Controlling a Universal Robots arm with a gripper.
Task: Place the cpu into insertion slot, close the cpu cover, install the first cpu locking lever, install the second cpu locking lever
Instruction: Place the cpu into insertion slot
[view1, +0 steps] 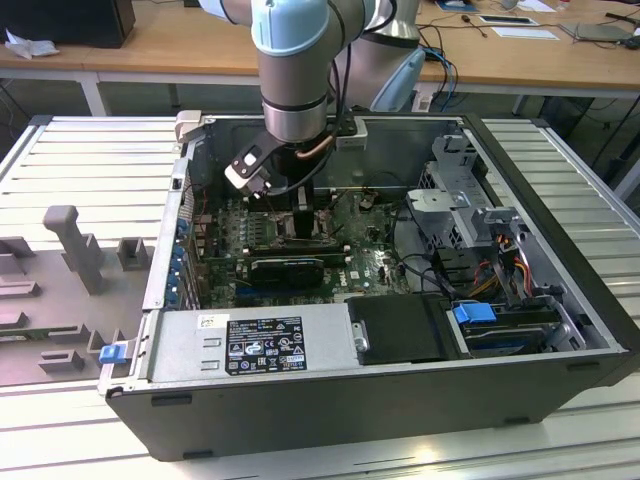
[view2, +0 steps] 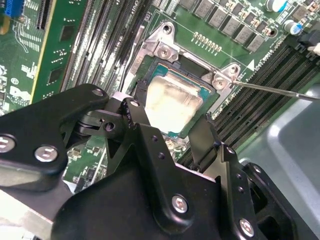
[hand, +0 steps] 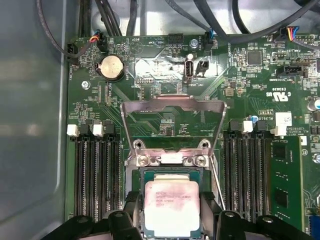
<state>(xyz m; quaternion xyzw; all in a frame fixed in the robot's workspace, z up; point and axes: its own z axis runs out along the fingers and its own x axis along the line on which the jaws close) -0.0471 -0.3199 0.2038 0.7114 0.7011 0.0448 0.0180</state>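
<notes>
The cpu (hand: 171, 206), a pale silver square chip, lies inside the insertion slot (hand: 141, 186), whose dark frame shows around it; it is also seen in the second wrist view as the cpu (view2: 172, 102). My gripper (hand: 172, 222) is open, with one black finger on each side of the chip and small gaps to its edges. One fingertip (view2: 134, 109) sits by the socket frame. The cpu cover (hand: 172, 103) stands swung back, away from the socket. A thin wire locking lever (view2: 275, 91) sticks out, unlatched. In the exterior view my gripper (view1: 300, 215) reaches down into the case.
Long black memory slots (hand: 97, 172) flank the socket on both sides. A coin cell (hand: 111, 66) and cables lie beyond the cover. The open computer case (view1: 520, 360) holds a graphics card (view1: 290, 265), drive bays (view1: 460, 200) and a power supply (view1: 250, 345).
</notes>
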